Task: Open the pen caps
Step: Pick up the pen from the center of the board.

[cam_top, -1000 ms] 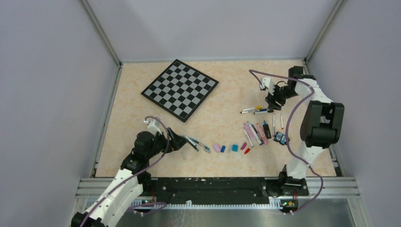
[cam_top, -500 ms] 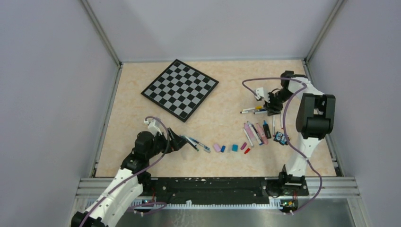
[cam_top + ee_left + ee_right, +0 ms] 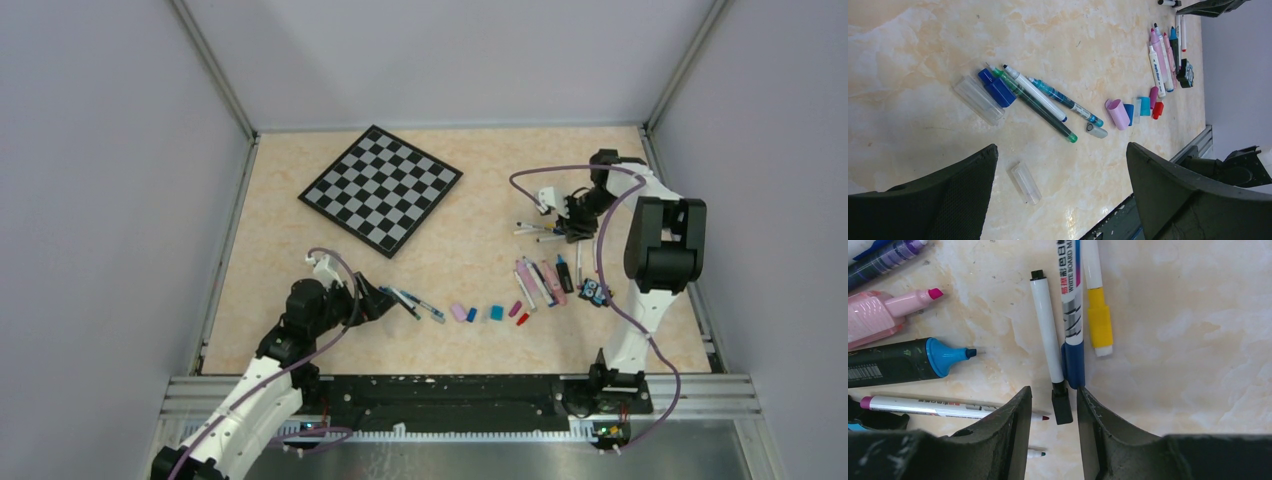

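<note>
**Item 1. right gripper** (image 3: 1054,399): at 2 o'clock on the table (image 3: 470,180) (clock read on the overhead view, 12 at the far wall). Its fingers (image 3: 998,440) stand a little apart on either side of the black cap (image 3: 1063,409), which sits at the end of a white pen (image 3: 1047,325). A gap shows on one side of the cap, so it is not clamped. The blue cap (image 3: 1073,365) of a whiteboard marker lies just beside it. A yellow cap (image 3: 1099,322) comes next along, on its own pen.

**Item 2. left gripper** (image 3: 1062,147): at 7 o'clock, jaws spread wide, nothing between them. A clear cap (image 3: 1026,182) lies on the table below. Thin pens (image 3: 1040,102) lie side by side just beyond.

**Item 3. Loose caps, 6 o'clock:** pink cap (image 3: 1118,114), small blue cap (image 3: 1129,112) touching it, red cap (image 3: 1158,109), and grey cap (image 3: 1096,131) near the pen tips.

**Item 4. Other:** checkered board (image 3: 380,188) at 11 o'clock; owl-like figure (image 3: 595,291) at 4 o'clock, beside a row of highlighters (image 3: 545,280).
</note>
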